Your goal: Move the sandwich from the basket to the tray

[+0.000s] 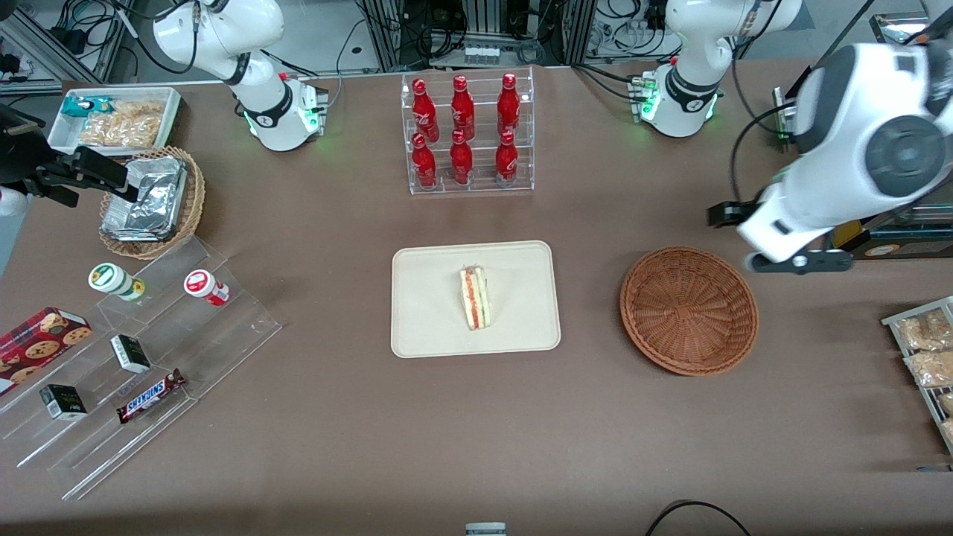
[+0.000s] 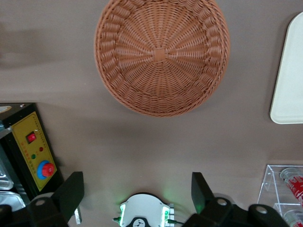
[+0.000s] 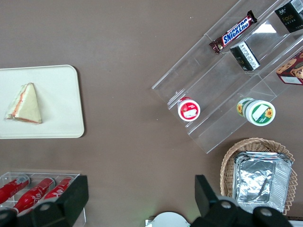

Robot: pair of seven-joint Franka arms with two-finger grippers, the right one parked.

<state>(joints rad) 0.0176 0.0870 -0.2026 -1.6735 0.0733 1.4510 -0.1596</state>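
A: Sandwich point(image 1: 474, 298) stands on edge on the tray point(image 1: 424, 327), cut edge showing, so I judge the placing done.

B: And the basket point(image 1: 689, 310)?

A: Nothing in it. My gripper point(image 2: 137, 191) hangs above the table near the basket, fingers point(image 2: 71, 191) spread, holding nothing.

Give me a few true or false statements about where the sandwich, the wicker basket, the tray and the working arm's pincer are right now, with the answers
1. The sandwich lies on the tray. True.
2. The reddish-brown basket holds a sandwich. False: nothing lies in it.
3. The pincer is open and holds nothing. True.
4. The pincer grips the basket's rim. False: it hangs above the table, clear of the basket.
5. The cola bottles stand on the tray. False: they stand in a clear rack.
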